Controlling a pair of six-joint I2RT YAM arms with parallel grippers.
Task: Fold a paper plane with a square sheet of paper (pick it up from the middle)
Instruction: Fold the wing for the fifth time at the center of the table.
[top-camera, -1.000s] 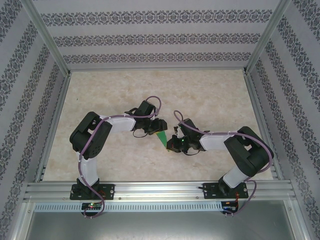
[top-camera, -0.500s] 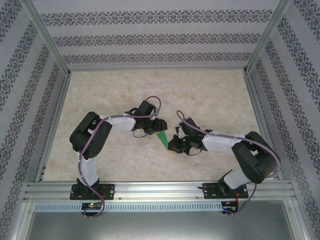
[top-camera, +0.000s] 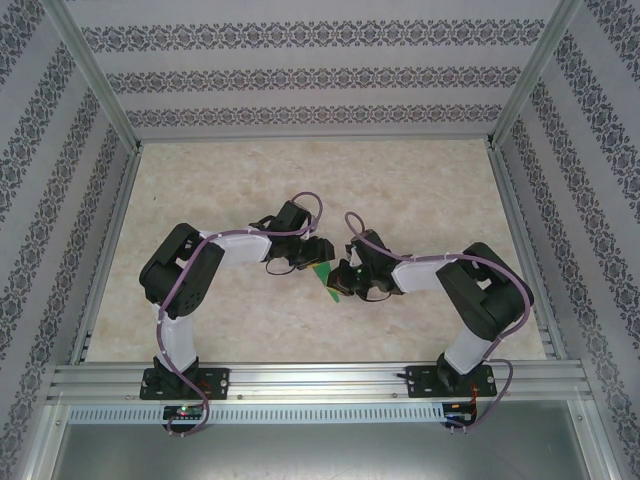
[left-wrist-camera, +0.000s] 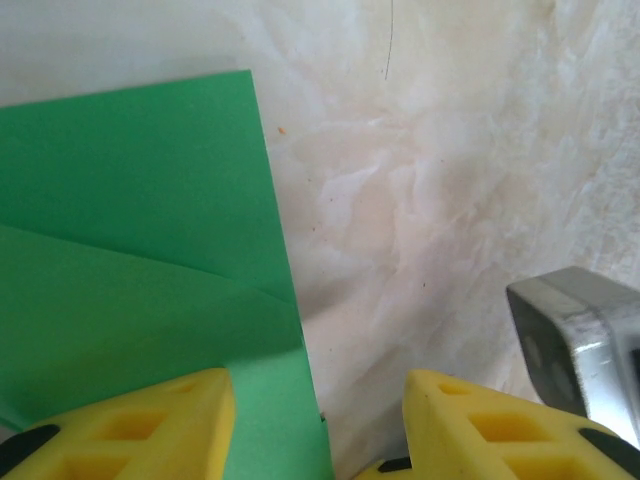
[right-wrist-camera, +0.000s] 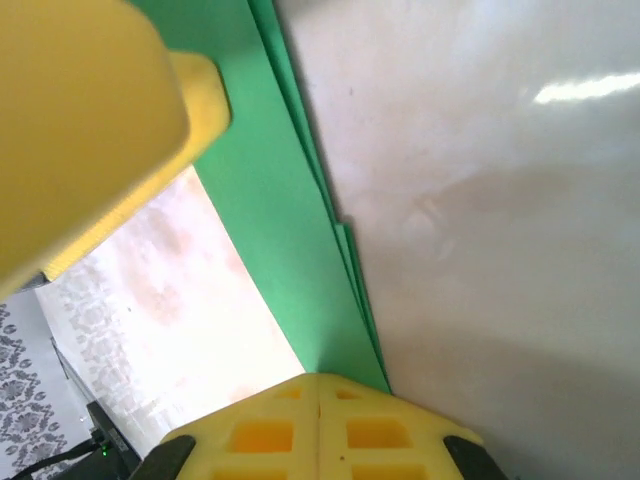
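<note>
- Near the middle of the surface (top-camera: 420, 180), between the two wrists: folded green sheet of paper (top-camera: 323, 276), mostly covered from above by the arms.
- From the right, shut and sliding along the top of that sheet: right gripper (top-camera: 338, 283).
- In the right wrist view, yellow fingertips of the right gripper (right-wrist-camera: 318, 425) pressed together with no gap, and stacked green layers of the sheet (right-wrist-camera: 270, 230) lying beneath them.
- In the upper left corner of the same view: blurred yellow block (right-wrist-camera: 90, 120) overlapping the sheet's far end; cannot tell whether touching.
- From the left, tip just beside the sheet: left gripper (top-camera: 317, 260).
- In the left wrist view, left gripper (left-wrist-camera: 318, 430) with jaws parted, yellow fingers (left-wrist-camera: 140, 425) well apart, nothing pinched.
- One finger over the green sheet (left-wrist-camera: 130, 230), the other over bare surface, with the sheet's straight edge passing between them.
- Across the sheet there: a diagonal fold line, with one flap lying on the layer beneath.
</note>
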